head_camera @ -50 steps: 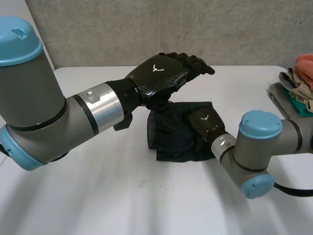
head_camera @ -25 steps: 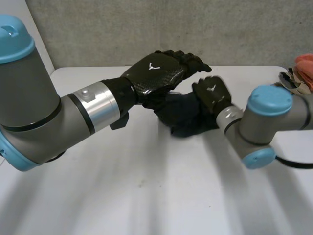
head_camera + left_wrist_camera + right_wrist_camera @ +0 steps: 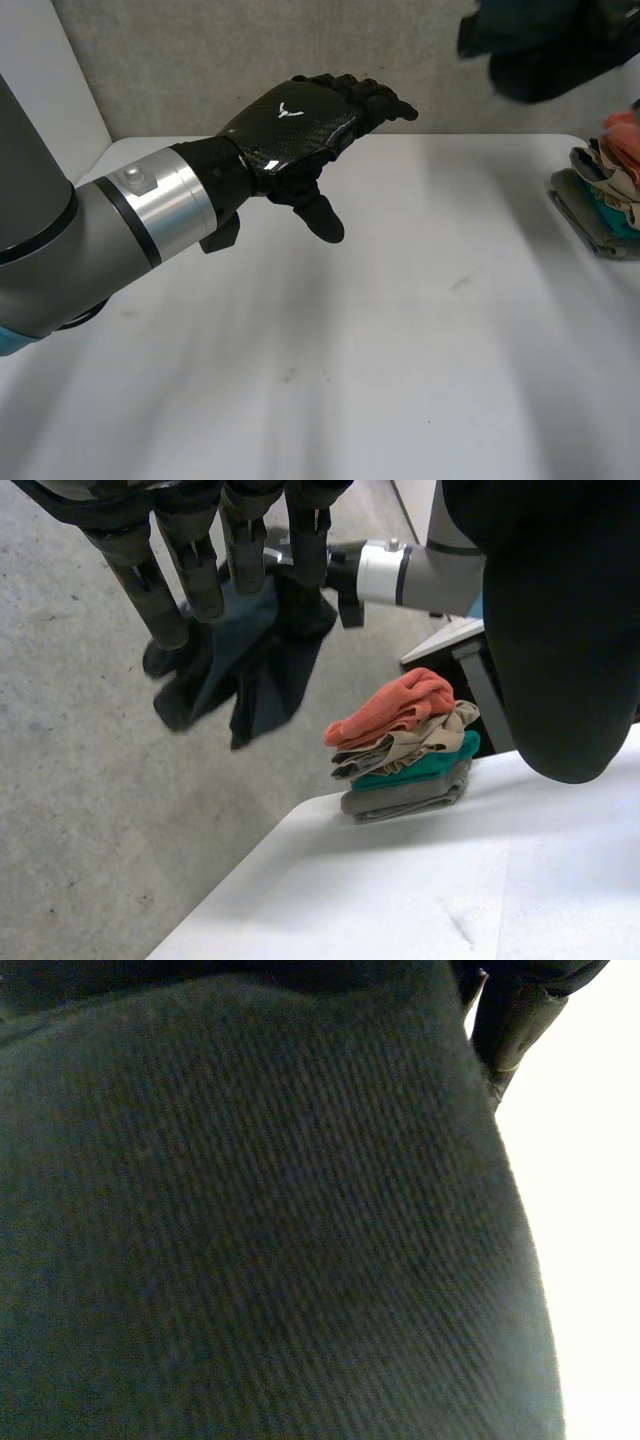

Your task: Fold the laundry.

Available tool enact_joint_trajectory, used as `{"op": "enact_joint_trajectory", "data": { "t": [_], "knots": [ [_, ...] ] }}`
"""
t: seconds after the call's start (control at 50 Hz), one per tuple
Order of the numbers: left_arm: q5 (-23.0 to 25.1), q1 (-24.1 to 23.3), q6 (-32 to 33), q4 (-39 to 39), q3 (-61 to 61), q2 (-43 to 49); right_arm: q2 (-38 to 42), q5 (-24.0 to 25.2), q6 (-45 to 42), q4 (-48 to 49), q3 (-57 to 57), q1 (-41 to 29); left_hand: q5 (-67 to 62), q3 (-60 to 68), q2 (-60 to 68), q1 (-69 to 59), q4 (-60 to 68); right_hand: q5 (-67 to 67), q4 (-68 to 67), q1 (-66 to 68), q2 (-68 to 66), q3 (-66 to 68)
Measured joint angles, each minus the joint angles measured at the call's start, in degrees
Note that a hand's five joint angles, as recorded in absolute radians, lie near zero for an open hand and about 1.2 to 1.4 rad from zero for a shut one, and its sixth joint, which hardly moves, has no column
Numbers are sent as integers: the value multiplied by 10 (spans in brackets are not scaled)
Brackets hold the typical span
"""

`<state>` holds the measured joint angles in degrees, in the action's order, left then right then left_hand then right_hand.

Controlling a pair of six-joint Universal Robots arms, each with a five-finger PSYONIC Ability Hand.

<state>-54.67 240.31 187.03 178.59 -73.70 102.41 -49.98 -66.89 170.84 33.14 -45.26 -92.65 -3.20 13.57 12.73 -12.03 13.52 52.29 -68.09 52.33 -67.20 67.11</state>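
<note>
Two hands are at work, well apart. In the head view the left hand [image 3: 295, 120] hovers above the white bench [image 3: 380, 330] at the left, palm down, holding nothing. Its fingers [image 3: 375, 98] reach out nearly straight and its thumb [image 3: 322, 218] points down toward the bench without touching it.

Further right, the dark cloth [image 3: 540, 50] is up in the air, off the bench, a blurred dark mass above the far edge. The left wrist view makes this plainer. Past the left hand's own spread fingers [image 3: 190, 570], the right hand [image 3: 338, 580] reaches out tilted upward beyond the bench's edge. The dark cloth [image 3: 250, 655] is bunched in its grip, and loose folds hang down over the grey floor [image 3: 90, 800].

In the right wrist view the cloth's ribbed weave [image 3: 260, 1230] lies close across the palm, with one finger [image 3: 505, 1020] showing past its edge.

At the far right, a stack of folded laundry [image 3: 605, 190] sits at the bench's edge. The left wrist view shows it to be an orange piece on top, then beige, teal and grey [image 3: 405, 745].
</note>
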Motion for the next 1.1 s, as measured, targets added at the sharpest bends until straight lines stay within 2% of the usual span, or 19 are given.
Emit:
{"op": "enact_joint_trajectory", "data": {
  "t": [0.18,0.3,0.34,0.46,0.64,0.66,0.68,0.7,0.72,0.74,0.76,0.78,0.8,0.82,0.98,1.1],
  "knots": [
    [0,-2,0,1,0,0,49,79,160,107,68,127,-1,0,0,0,0,0,0,0,0,0],
    [0,-5,1,1,-5,1,99,129,242,169,61,202,-1,0,0,0,0,0,0,0,0,0],
    [0,-5,1,2,-9,2,123,161,278,184,47,234,-1,0,0,0,0,0,0,4,0,0],
    [-1,-7,2,4,-19,5,158,233,312,211,3,288,-1,1,0,0,0,0,-1,4,0,0],
    [-1,-20,5,18,-32,3,192,301,323,242,-48,326,-1,1,0,0,0,39,-5,4,0,8],
    [-1,-21,5,19,-33,3,194,305,323,244,-53,327,-1,1,0,0,0,39,-5,4,0,8],
    [-1,-25,5,22,-34,2,195,309,323,246,-58,328,-1,1,0,0,0,-8,53,-27,64,-58],
    [-1,-29,5,26,-35,1,194,312,322,251,-68,329,-1,1,0,0,0,-163,221,-166,240,-220],
    [-1,-31,6,28,-35,1,193,313,322,252,-71,329,-1,1,0,0,0,-163,221,-166,240,-220],
    [-1,-35,6,31,-36,0,191,313,321,255,-79,329,-1,1,0,0,0,-249,331,-282,352,-342],
    [-1,-36,6,32,-36,-1,189,313,321,256,-83,329,-1,1,0,0,0,-293,400,-332,424,-414],
    [-1,-40,6,34,-37,-1,184,310,321,257,-89,328,-1,1,0,0,0,-293,400,-332,424,-414],
    [-1,-40,6,34,-37,-2,178,308,321,258,-94,328,-1,1,0,0,0,-371,514,-392,516,-511],
    [-2,-43,6,36,-37,-3,163,301,321,260,-106,328,-1,1,0,0,0,-414,541,-406,540,-541],
    [-2,-46,5,37,-37,-12,80,281,323,254,-164,331,-1,1,0,0,0,-482,543,-408,545,-549],
    [-1,-45,4,36,-38,-16,0,280,322,215,-226,368,-1,1,0,0,0,-485,543,-408,545,-549]
  ]
}}
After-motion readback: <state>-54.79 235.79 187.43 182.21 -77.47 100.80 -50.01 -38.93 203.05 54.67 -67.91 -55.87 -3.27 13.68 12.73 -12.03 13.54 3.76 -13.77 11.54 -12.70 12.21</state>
